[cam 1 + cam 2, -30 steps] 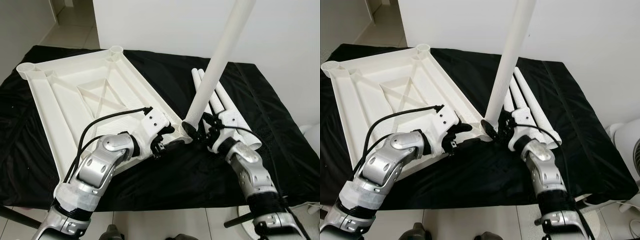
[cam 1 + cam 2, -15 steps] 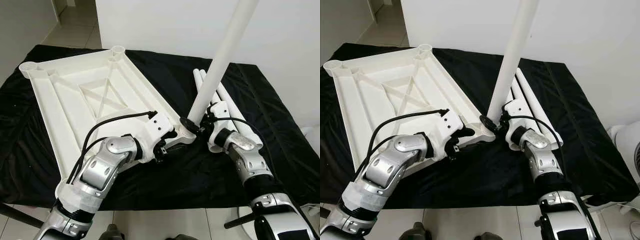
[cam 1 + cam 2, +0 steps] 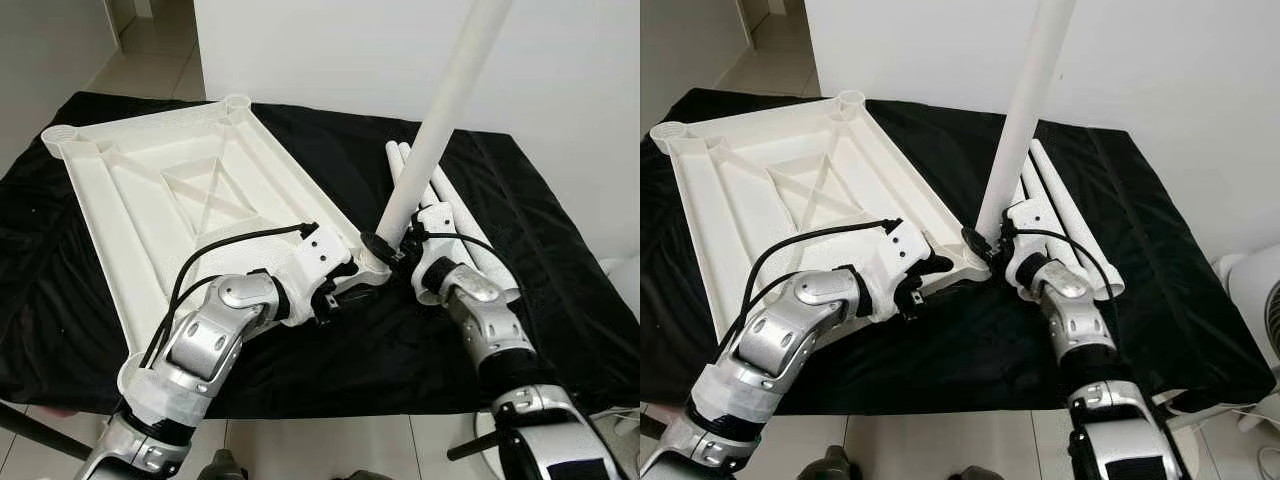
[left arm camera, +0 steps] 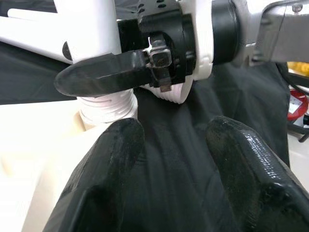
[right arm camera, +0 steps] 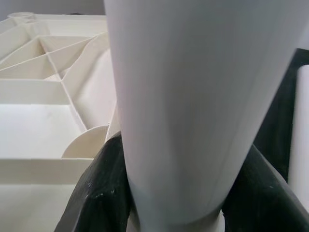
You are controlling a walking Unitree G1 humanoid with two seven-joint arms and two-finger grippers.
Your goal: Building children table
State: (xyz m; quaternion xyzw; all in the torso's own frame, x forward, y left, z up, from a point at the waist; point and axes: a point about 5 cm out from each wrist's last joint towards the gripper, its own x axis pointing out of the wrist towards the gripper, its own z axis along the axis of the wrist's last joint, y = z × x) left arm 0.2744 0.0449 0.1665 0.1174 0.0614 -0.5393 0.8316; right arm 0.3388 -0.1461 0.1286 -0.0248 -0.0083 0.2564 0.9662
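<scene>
The white tabletop (image 3: 150,200) lies upside down on a black cloth. A long white leg (image 3: 440,120) stands at its near right corner socket, leaning away to the right. My right gripper (image 3: 392,250) is shut on the leg just above its base; in the right wrist view the leg (image 5: 193,96) sits between both fingers (image 5: 104,188). My left gripper (image 3: 345,285) rests open at the tabletop's near edge beside that corner. The left wrist view shows its fingers (image 4: 104,169) spread over the cloth, facing the leg's threaded end (image 4: 108,108).
Spare white legs (image 3: 450,205) lie side by side on the black cloth (image 3: 560,260) right of the corner. A white wall stands close behind. A white fan (image 3: 1250,290) is on the floor at the right, and the cloth's front edge is near my body.
My right forearm has swung in closer to the leg's base, still gripping it. The left gripper has shifted slightly toward the corner. The leg keeps its lean.
</scene>
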